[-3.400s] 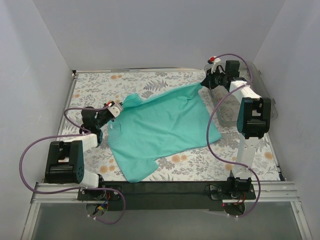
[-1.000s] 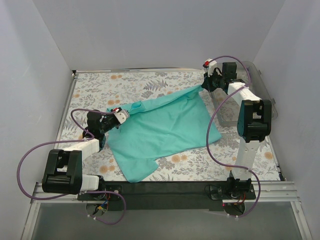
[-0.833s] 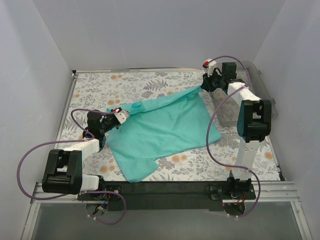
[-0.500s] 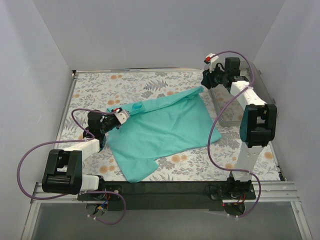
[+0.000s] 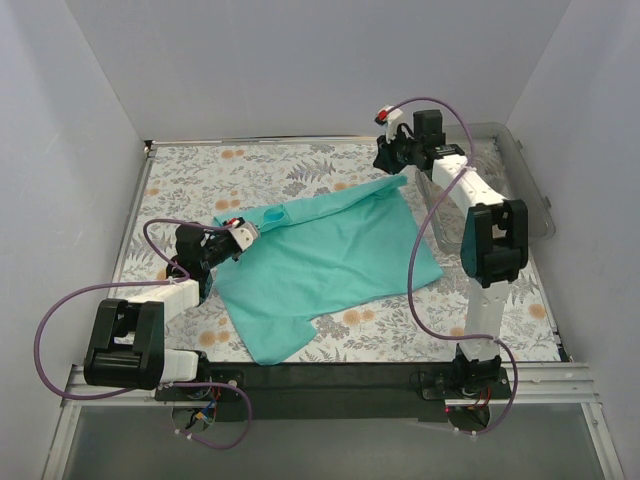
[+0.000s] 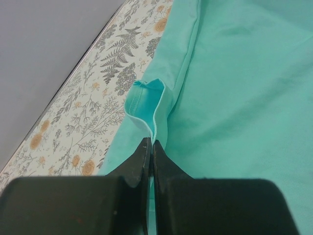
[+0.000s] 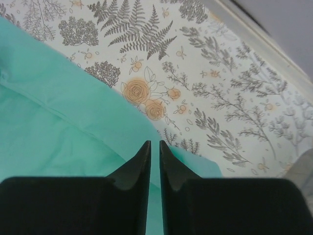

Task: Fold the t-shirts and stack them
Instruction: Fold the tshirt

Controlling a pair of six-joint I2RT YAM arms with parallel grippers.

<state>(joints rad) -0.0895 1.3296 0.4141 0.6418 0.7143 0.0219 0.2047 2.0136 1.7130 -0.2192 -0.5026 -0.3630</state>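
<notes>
Even, diffuse white light falls from above, without glare. In the overhead view the walls [image 5: 100, 100] are bright and uniform, and shadows on the patterned table [image 5: 190, 170] are faint. In the wrist views the shirt [image 6: 234, 98] is sharp, with soft shading along its folds. The black fingers [image 6: 139, 164] at the lower edge are featureless and slightly soft.

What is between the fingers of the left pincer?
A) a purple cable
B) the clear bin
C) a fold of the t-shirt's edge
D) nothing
C: in the left wrist view the left pincer is shut on a raised fold at the edge of the t-shirt.
</notes>
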